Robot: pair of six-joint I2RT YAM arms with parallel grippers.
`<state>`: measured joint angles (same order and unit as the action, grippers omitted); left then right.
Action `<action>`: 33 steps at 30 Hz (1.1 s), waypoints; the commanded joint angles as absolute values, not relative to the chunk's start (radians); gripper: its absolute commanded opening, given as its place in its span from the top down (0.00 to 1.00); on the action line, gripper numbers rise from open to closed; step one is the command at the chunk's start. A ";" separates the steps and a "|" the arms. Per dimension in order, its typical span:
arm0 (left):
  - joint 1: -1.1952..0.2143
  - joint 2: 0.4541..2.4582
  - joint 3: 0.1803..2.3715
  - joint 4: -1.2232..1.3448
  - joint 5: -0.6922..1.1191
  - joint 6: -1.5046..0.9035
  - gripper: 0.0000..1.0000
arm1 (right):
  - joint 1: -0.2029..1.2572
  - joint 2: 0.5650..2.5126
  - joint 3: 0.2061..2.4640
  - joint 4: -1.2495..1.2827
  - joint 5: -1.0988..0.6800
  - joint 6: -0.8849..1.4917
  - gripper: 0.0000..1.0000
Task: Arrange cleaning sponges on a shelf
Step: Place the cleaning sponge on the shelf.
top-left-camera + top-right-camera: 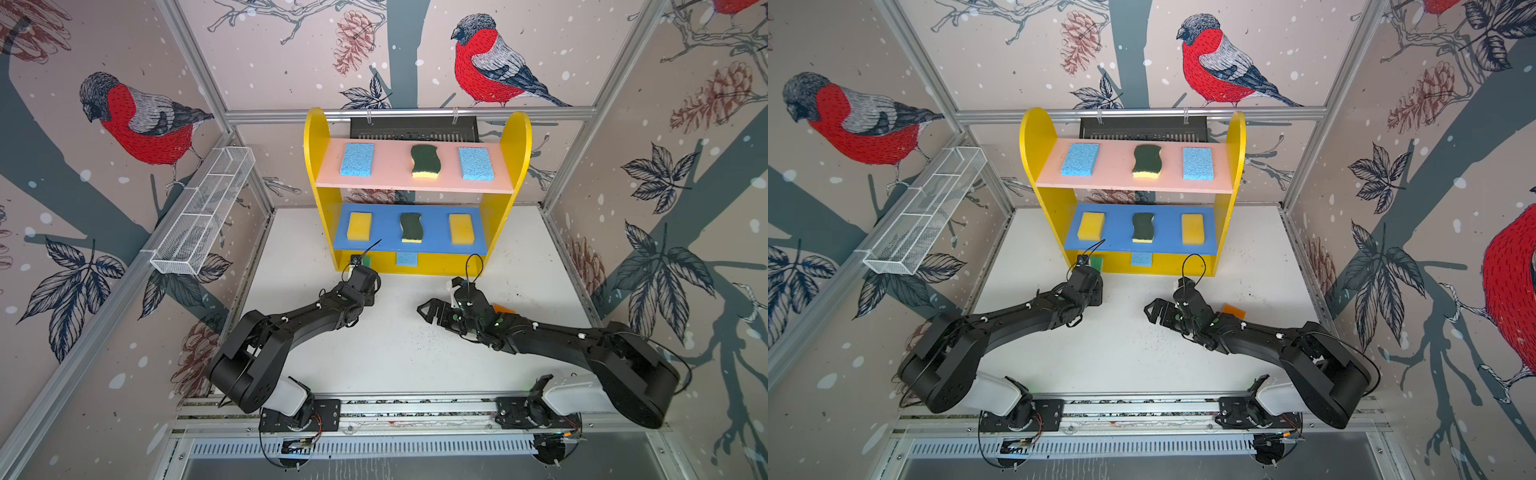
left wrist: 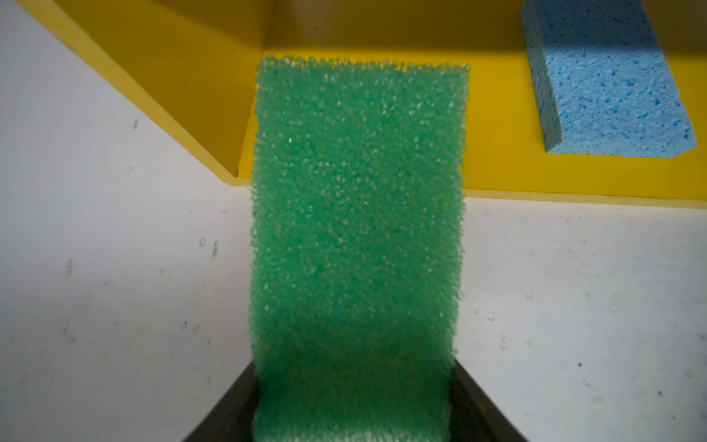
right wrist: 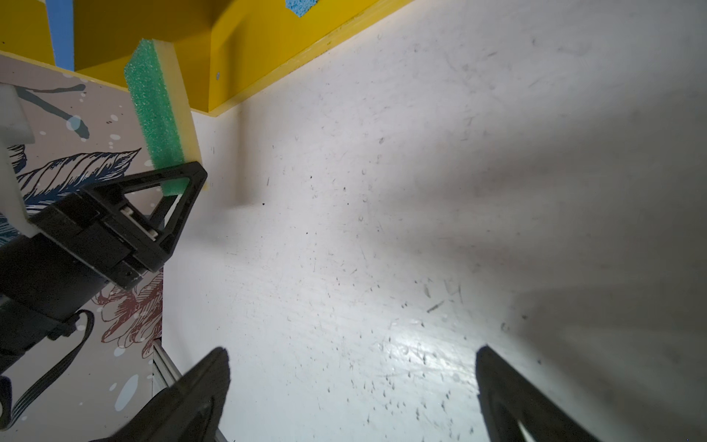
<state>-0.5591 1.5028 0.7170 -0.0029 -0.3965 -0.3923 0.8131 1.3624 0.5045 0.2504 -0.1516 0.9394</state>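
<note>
Left pincer (image 2: 354, 386) clamps green sponge (image 2: 357, 214), yellow backing (image 3: 184, 95) visible only from right wrist

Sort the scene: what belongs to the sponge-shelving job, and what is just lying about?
Job: shelf; seven sponges on it; held green sponge; orange sponge.
Lying about: wire basket; black vent panel.

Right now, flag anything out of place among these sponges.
The orange sponge lies on the table beside the right arm, partly hidden by it: the only sponge neither on the shelf nor held. Nothing looks spilled or damaged.
</note>
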 commanded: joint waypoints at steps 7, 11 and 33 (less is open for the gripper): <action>-0.542 1.565 0.769 0.010 -0.440 -0.363 0.37 | 0.815 1.374 0.503 0.278 -0.161 0.916 0.00; -0.533 1.568 0.776 0.027 -0.440 -0.359 0.36 | 0.815 1.377 0.503 0.281 -0.161 0.914 0.00; -0.505 1.608 0.801 0.080 -0.433 -0.305 0.36 | 0.822 1.399 0.518 0.290 -0.178 0.903 0.01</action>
<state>-0.5064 1.6062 0.8017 0.0257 -0.4225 -0.3214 0.8188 1.3979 0.5106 0.2607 -0.1684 0.9176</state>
